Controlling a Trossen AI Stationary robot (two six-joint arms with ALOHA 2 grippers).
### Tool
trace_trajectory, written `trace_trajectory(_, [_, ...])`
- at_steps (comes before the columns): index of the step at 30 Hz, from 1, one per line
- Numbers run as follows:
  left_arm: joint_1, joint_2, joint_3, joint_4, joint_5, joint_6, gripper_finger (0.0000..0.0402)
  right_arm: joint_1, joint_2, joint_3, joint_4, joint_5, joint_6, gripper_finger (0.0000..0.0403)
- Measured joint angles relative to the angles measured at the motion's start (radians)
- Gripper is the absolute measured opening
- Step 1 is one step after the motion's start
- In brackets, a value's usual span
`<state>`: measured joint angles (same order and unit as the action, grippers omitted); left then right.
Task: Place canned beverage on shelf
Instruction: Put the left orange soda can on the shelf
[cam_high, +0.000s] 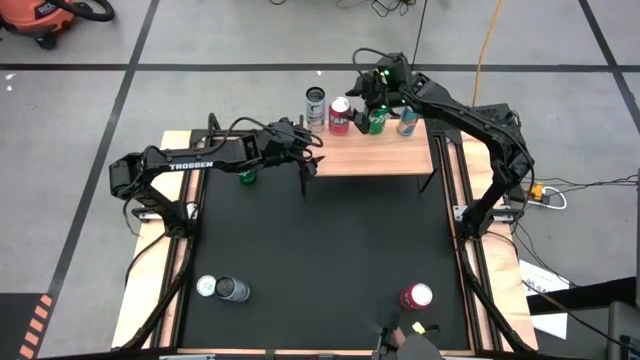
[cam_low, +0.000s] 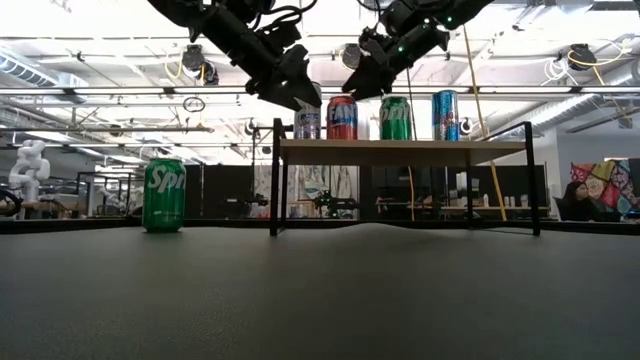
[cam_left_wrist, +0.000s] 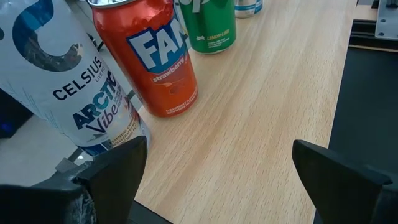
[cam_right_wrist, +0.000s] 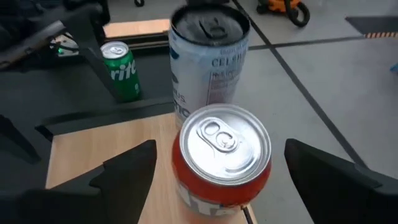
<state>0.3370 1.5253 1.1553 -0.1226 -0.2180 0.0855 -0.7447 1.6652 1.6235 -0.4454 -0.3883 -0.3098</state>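
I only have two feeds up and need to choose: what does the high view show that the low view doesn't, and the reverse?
Only the high view: the cans at the table's near edge, a silver-topped can, a dark can beside it, and a red can.

Only the low view: labels in side profile on the red Fanta can on the shelf and the Sprite can standing on the table, plus the room behind.

Both: the shelf with four cans, the open left gripper at its left end, and the open right gripper above the cans.
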Motion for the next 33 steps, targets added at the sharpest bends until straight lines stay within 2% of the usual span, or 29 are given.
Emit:
trace_trajectory(4, [0.0,0.0,0.0,-0.002,0.0,0.0,0.0393,0.02,-0.026,0.0,0.014,0.028,-0.016,0.0319])
trace_trajectory(8, [0.0,0.0,0.0,-0.002,0.0,0.0,0.0393,0.037,-0.038,0.0,0.049,0.063,-0.02,0.027])
trace_trajectory(17, [0.0,0.0,0.0,-0.001,0.0,-0.001,0.0393,0.042,0.011,0.0,0.086,0.074,0.003,0.0072])
trace_trajectory(20, [0.0,0.0,0.0,-0.005,0.0,0.0,0.0393,0.042,0.014,0.0,0.09,0.074,-0.006,0.002])
trace_trajectory(22, [0.0,0.0,0.0,-0.014,0.0,-0.001,0.0393,0.042,0.014,0.0,0.09,0.074,-0.014,0.0005])
trace_trajectory(33, [0.0,0.0,0.0,-0.018,-0.017,-0.002,0.0393,0.041,0.015,0.0,0.039,0.073,-0.034,0.0001])
